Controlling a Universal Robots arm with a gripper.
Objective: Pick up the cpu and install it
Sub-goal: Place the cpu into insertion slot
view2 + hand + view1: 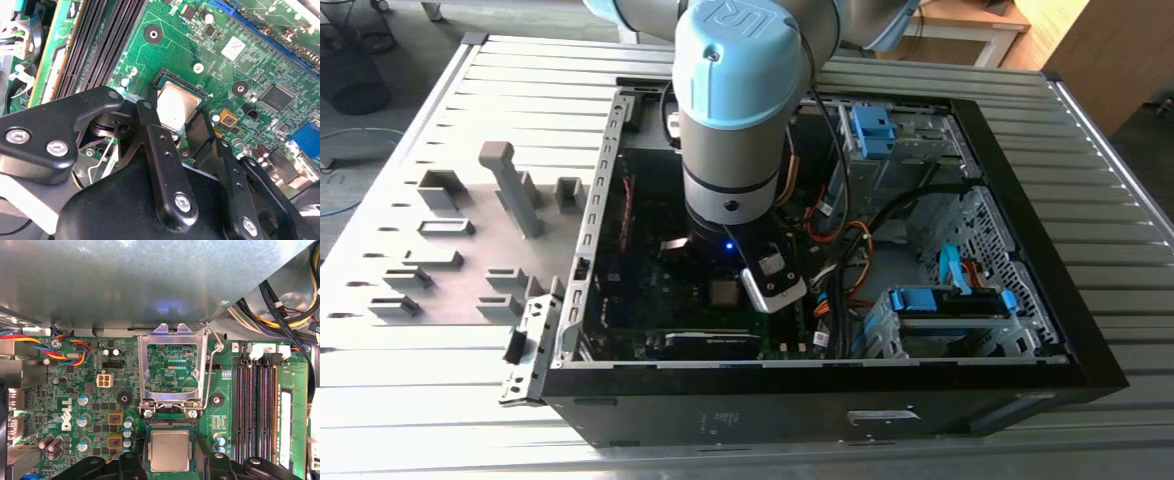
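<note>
One cpu [170, 450] sits flat in its socket [170, 426] beside the raised bracket [172, 367], just below the exterior view's centre, with the claw [176, 114] astride it, clamped or free we cannot tell; we must seat it level, unforced.

cpu [170, 450] in socket [170, 427], pincer [171, 467] astride

One cpu [169, 450], one motherboard [75, 390], one computer case [1014, 385], one robot arm [736, 120].

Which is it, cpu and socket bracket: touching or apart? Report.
Apart. In the first wrist view the socket bracket stands swung open, off the cpu, with socket rim between them.
</note>
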